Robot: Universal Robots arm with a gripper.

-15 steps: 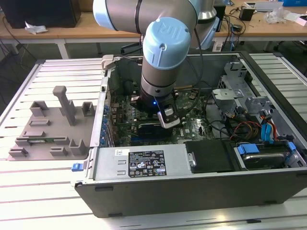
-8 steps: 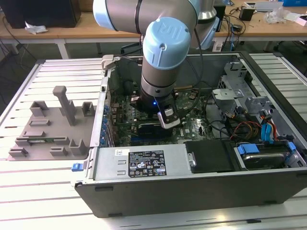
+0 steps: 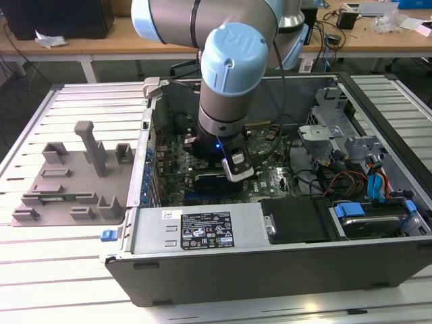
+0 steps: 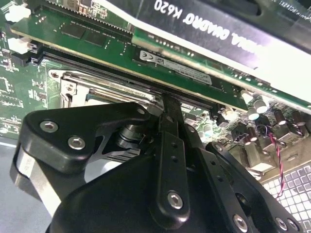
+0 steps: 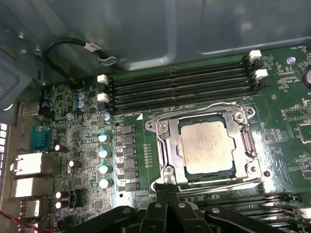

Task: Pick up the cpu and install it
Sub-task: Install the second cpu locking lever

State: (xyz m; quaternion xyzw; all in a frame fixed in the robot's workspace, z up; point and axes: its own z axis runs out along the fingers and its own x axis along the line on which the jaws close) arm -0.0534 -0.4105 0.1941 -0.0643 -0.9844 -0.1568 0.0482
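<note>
The cpu (image 5: 206,147) has a dull silvery top with faint smudges, framed by a shiny metal socket frame (image 5: 163,145) on a dark green motherboard (image 5: 272,116). The memory slots (image 5: 175,87) are black with white clips. The arm (image 3: 233,74) is grey with pale blue caps, the tray (image 3: 74,179) plain grey, the gripper (image 4: 165,160) matte black.

- The cpu (image 5: 206,145) is a small, flat, square chip with a dull silvery metal top, seen in the first wrist view.
- It lies flat and level inside the square metal socket frame (image 5: 160,145) on the green motherboard (image 5: 87,155), the frame's edges closing around its rim.
- It sits just beside the rows of black memory slots (image 5: 180,87).
</note>
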